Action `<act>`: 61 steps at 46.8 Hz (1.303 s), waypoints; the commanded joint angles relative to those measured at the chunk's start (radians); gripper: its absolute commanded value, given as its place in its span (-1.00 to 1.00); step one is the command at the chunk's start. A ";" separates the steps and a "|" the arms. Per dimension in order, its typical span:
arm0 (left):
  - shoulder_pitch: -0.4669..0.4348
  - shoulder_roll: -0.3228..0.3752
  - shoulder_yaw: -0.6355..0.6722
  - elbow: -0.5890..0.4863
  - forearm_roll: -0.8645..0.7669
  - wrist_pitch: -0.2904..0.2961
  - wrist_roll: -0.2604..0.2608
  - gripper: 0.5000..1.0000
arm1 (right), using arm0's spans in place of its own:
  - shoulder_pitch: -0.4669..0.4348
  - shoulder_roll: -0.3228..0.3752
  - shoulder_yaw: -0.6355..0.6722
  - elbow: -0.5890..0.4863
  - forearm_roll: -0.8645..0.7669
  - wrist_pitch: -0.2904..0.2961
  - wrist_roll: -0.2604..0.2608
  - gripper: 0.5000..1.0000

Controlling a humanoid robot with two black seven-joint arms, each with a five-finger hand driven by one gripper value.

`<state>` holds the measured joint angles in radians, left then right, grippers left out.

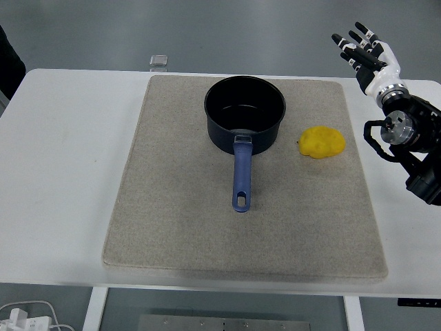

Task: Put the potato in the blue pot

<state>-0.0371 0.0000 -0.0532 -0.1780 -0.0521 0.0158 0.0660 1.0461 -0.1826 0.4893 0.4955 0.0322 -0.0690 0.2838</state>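
A yellow potato (322, 143) lies on the grey mat (172, 207), just right of the blue pot (244, 114). The pot stands upright at the mat's far middle, its blue handle (241, 181) pointing toward the near edge. The pot looks empty inside. My right hand (365, 49) is raised above the table's far right corner, fingers spread and holding nothing, well up and to the right of the potato. The left arm is not in view.
The white table (62, 172) carries the mat. A small clear object (159, 61) lies at the far edge behind the mat. A dark shape (8, 65) shows at the left edge. White cables (27, 318) lie below the table at bottom left.
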 commanded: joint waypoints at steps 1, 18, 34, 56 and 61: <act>0.000 0.000 0.000 0.002 0.000 0.001 0.000 0.99 | 0.000 0.000 0.000 0.000 0.000 0.000 0.000 0.66; 0.000 0.000 0.000 0.002 -0.002 0.001 0.000 0.99 | 0.000 -0.005 0.000 0.002 -0.002 0.012 -0.002 0.66; 0.000 0.000 0.001 0.003 -0.002 0.001 0.001 0.99 | -0.012 -0.061 -0.006 0.035 -0.014 0.077 -0.002 0.66; 0.000 0.000 0.001 0.000 0.000 0.000 0.001 0.99 | -0.150 -0.330 -0.060 0.379 -0.360 0.179 0.008 0.66; -0.001 0.000 0.001 0.000 0.000 0.000 0.001 0.99 | -0.176 -0.389 -0.071 0.442 -0.437 0.201 0.012 0.66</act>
<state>-0.0379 0.0000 -0.0525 -0.1781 -0.0522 0.0161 0.0676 0.8860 -0.5376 0.4219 0.9010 -0.3567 0.1202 0.2940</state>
